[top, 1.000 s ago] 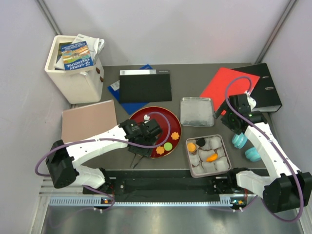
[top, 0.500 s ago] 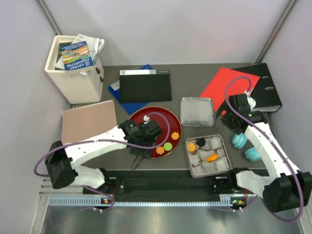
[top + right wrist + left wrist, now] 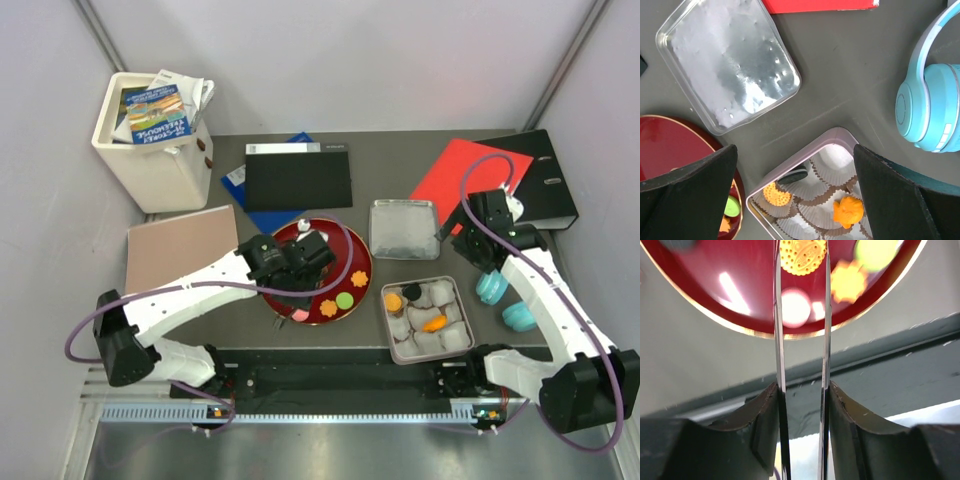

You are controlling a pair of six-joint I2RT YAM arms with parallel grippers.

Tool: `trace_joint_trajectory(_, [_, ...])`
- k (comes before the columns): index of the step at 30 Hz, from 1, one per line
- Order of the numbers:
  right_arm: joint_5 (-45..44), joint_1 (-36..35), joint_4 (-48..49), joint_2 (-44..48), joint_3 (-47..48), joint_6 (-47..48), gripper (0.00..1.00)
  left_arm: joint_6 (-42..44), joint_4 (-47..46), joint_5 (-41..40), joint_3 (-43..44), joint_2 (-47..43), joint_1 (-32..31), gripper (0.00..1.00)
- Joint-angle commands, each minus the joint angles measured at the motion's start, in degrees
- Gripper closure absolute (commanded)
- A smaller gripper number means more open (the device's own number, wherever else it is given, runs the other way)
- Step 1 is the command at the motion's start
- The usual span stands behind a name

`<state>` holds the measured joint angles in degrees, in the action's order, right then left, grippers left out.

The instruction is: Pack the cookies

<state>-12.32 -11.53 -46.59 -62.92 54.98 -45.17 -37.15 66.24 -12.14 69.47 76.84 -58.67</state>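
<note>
Step in hand: pick-up from the red plate (image 3: 358, 272). Thin tweezer blades are carried by the left gripper (image 3: 801, 275), and an orange round cookie (image 3: 802, 255) is seen pinched between their tips at the top of the left wrist view. A pink cookie (image 3: 303, 316), an orange flower cookie (image 3: 328, 308) and a green cookie (image 3: 344, 299) lie along the plate's lower edge. The right gripper (image 3: 795, 150) is held wide apart and empty. Next, carriage to a vacant paper cup in the tin (image 3: 386, 330), lower right of centre, is judged necessary, without the pinch being slackened.
</note>
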Motion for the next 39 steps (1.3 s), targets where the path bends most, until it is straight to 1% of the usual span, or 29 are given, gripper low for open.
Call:
trace_joint_trajectory(1, [-1.0,-0.8,0.3,0.1,3.8,0.3,0.01,4.6,0.2,-4.3,8.2,2.0,-0.3,0.63])
trace_joint_trajectory(7, [-2.8,-0.6,-1.0,0.2,5.7,-0.4,0.01,9.2,-2.7,-2.3,14.7,5.7,-0.5,0.66])
trace_joint_trajectory(11, [-3.9,-0.5,-2.1,-0.3,7.9,-1.2,0.01,11.9,-7.7,1.3,17.8,8.5,-1.5,0.68])
trace_joint_trajectory(15, [-3.9,-0.5,-2.7,-0.6,10.6,-1.4,0.01,14.6,-11.7,4.7,23.0,13.9,-2.5,0.68])
trace_joint_trajectory(21, [-4.9,0.0,-3.9,-1.3,13.6,-1.2,0.01,16.1,-16.3,10.1,29.2,21.1,-4.2,0.69])
trace_joint_trajectory(28, [-4.9,1.1,-4.7,-3.2,16.3,-1.5,0.01,17.8,-18.8,15.9,34.3,27.7,-7.2,0.70])
trace_joint_trajectory(32, [-4.8,1.3,-5.3,-4.5,18.5,-1.5,0.01,19.0,-19.7,16.6,36.3,29.7,-7.8,0.70])
trace_joint_trajectory(39, [-4.0,1.4,-5.4,-6.2,19.5,-1.7,0.01,20.5,-20.7,18.9,38.5,32.4,-8.3,0.69])
